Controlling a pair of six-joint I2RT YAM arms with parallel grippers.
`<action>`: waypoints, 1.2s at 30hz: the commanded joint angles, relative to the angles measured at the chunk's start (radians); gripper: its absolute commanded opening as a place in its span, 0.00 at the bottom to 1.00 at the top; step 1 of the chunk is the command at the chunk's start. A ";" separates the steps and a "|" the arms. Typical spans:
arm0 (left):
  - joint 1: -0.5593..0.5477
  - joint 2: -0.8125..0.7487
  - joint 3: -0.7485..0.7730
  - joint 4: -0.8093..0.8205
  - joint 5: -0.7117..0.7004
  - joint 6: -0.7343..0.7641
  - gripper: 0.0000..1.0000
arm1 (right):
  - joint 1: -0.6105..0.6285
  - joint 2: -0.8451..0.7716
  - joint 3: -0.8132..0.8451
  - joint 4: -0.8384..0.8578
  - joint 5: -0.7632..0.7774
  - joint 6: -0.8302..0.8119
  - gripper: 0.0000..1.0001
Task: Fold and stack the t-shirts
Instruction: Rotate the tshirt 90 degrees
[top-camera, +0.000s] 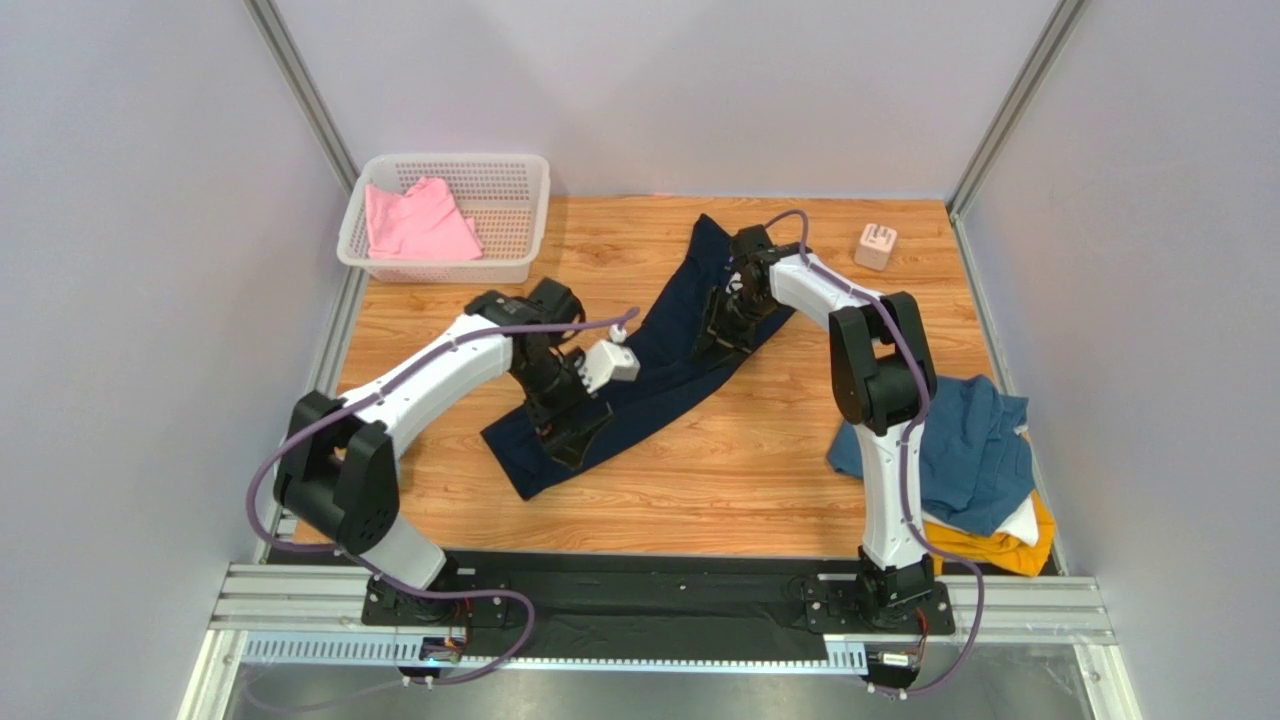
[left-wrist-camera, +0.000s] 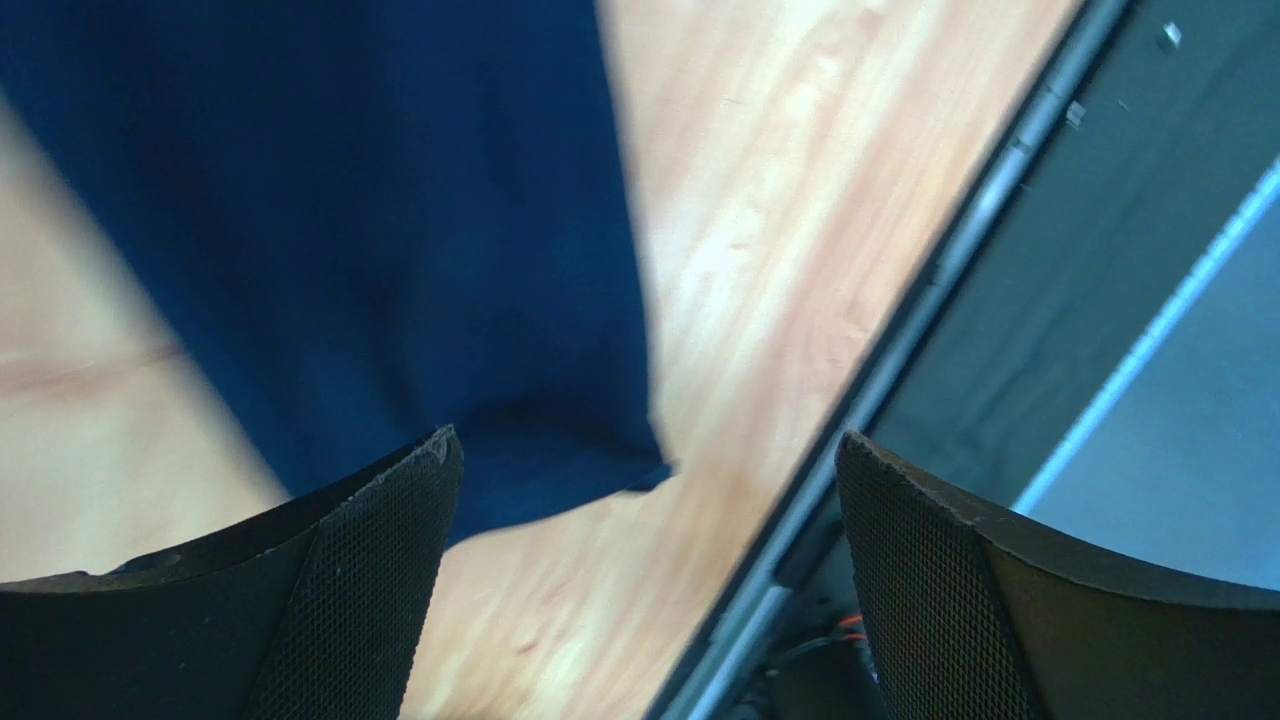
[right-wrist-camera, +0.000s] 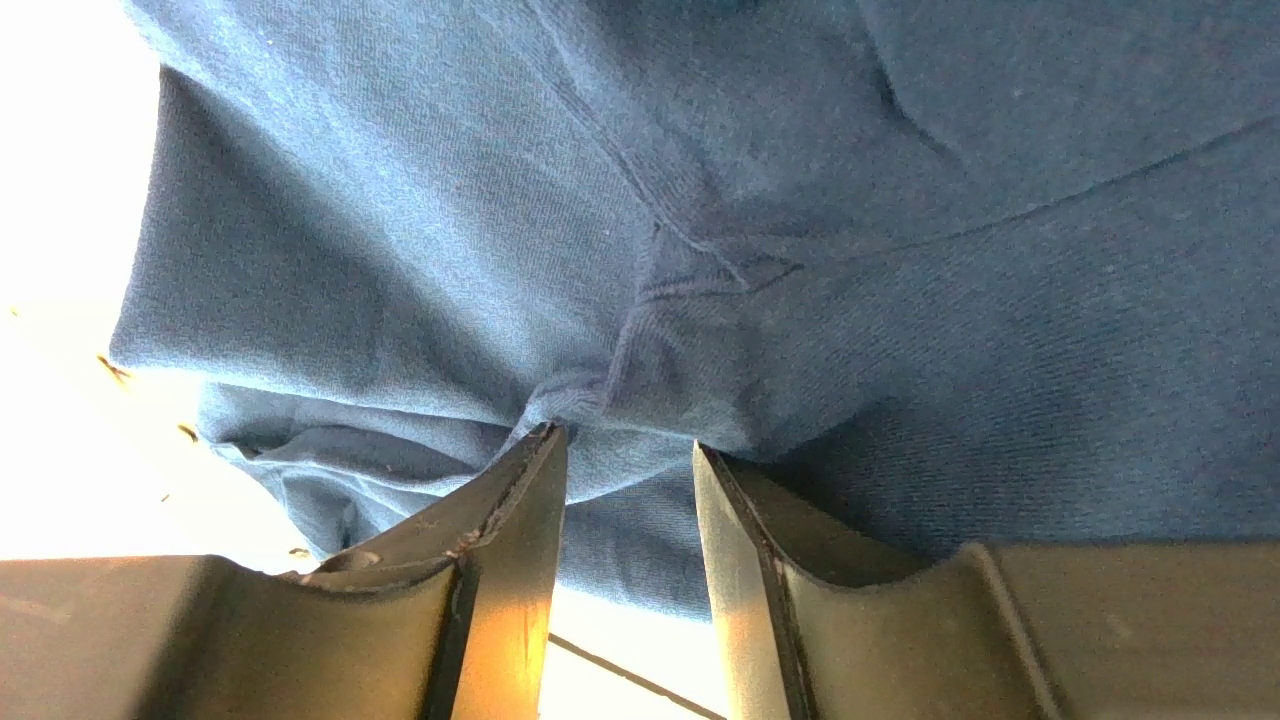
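The dark navy t-shirt (top-camera: 661, 360) lies in a long diagonal strip across the middle of the table. My left gripper (top-camera: 579, 428) hovers over its near end with fingers wide apart and empty; in the left wrist view (left-wrist-camera: 646, 495) the navy cloth (left-wrist-camera: 346, 225) lies beyond the fingertips. My right gripper (top-camera: 729, 323) is at the shirt's far part; its fingers (right-wrist-camera: 624, 450) stand a narrow gap apart, tips against a bunched fold of navy cloth (right-wrist-camera: 842, 270). The pink t-shirt (top-camera: 421, 221) lies in the basket. Teal (top-camera: 962, 443), white (top-camera: 1025, 519) and mustard (top-camera: 992, 549) t-shirts are piled at the right.
A white mesh basket (top-camera: 511, 188) stands at the back left corner. A small pinkish cube (top-camera: 875, 245) sits at the back right. Grey walls enclose the table on three sides. The black front rail (left-wrist-camera: 962, 255) runs close beside the left gripper.
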 joint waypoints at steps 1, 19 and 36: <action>-0.035 0.065 -0.114 0.028 0.112 -0.056 1.00 | -0.012 0.007 0.013 -0.025 0.078 -0.030 0.44; 0.010 0.042 -0.261 -0.038 -0.063 0.039 1.00 | -0.012 0.015 -0.009 -0.017 0.081 -0.038 0.44; 0.013 0.044 0.179 -0.282 -0.013 0.144 1.00 | -0.046 -0.042 0.060 -0.040 0.014 -0.029 0.46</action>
